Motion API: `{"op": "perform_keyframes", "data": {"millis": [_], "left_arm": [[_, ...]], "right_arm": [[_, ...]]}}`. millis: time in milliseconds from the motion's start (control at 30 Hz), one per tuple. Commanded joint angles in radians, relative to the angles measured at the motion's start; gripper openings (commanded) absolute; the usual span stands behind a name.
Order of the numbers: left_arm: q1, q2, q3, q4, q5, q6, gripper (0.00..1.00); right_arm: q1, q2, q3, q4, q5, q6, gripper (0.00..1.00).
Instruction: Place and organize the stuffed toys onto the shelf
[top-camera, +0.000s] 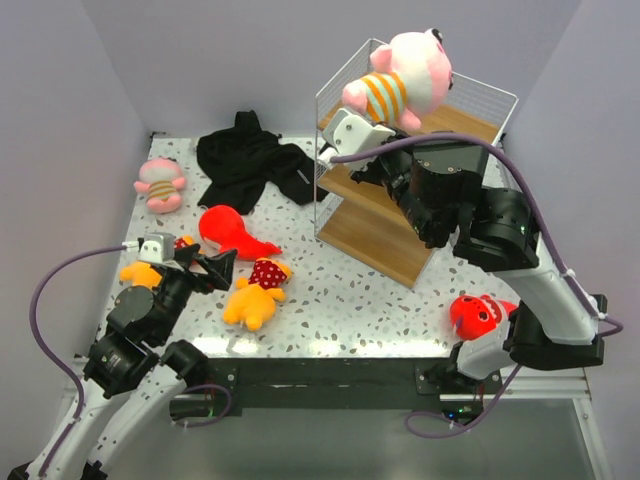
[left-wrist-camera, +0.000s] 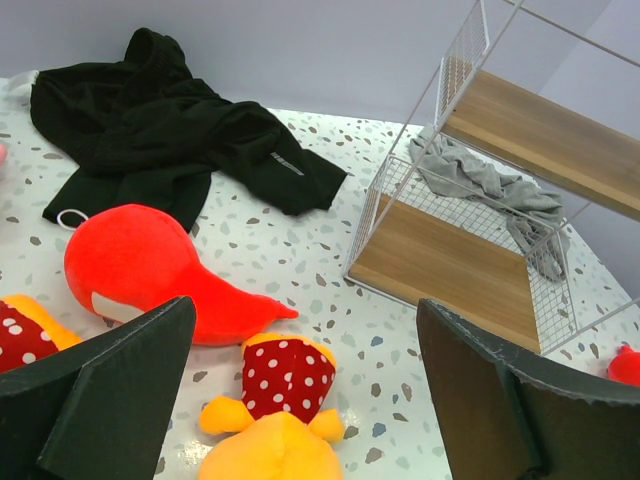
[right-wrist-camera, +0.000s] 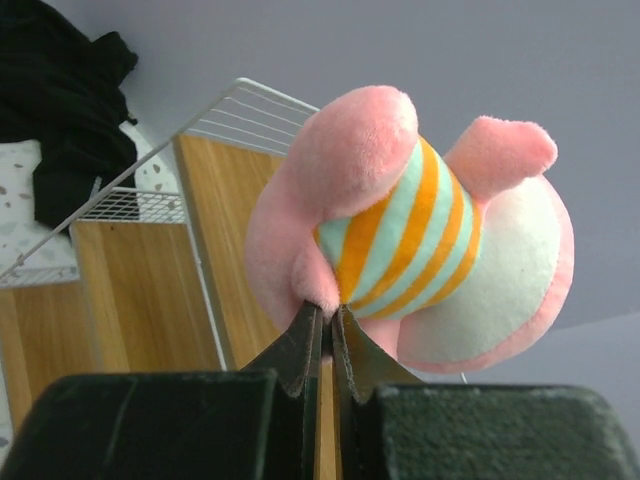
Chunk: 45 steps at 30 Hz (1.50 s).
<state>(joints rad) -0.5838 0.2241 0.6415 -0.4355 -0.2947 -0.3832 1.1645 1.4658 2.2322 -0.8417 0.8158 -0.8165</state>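
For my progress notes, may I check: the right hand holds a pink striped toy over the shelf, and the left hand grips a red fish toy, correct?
Not quite: the left hand is open and empty, the red fish toy near it lying on the table, as the left wrist view shows.

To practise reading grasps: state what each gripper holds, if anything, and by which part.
The right gripper pinches the pink plush toy in an orange-striped shirt by pink fabric at the shirt's edge. The left gripper, open, holds nothing.
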Motion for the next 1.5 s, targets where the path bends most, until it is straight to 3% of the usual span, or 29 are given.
{"op": "perform_keyframes", "data": {"millis": [0,233,433,800,967,1233,1467], "left_arm": [[-0.001,0.008,0.015,0.029,0.0,-0.005,0.97],[-0.001,0.014,0.015,0.032,0.009,-0.002,0.97],[-0.001,0.003,0.014,0.034,0.006,-0.002,0.97],[-0.001,0.001,0.014,0.03,0.003,-0.003,0.97],[-0.001,0.001,0.015,0.03,0.005,-0.002,0.97],[-0.001,0.0,0.015,0.03,0.005,-0.003,0.97],[-0.001,0.0,0.014,0.034,0.005,-0.002,0.97]], "right_arm": [[-0.037,-0.024,-0.005,-0.129,-0.145,-0.067,0.0],[-0.083,-0.019,-0.097,-0.143,-0.196,-0.099,0.0],[-0.141,0.066,0.0,-0.163,-0.167,-0.093,0.0],[-0.192,0.088,-0.009,-0.099,-0.106,-0.104,0.1],[-0.218,0.079,-0.032,-0.06,-0.086,-0.112,0.19],[-0.243,0.077,-0.066,-0.02,-0.076,-0.09,0.15],[-0.243,0.09,-0.059,-0.01,-0.069,-0.064,0.19]]}}
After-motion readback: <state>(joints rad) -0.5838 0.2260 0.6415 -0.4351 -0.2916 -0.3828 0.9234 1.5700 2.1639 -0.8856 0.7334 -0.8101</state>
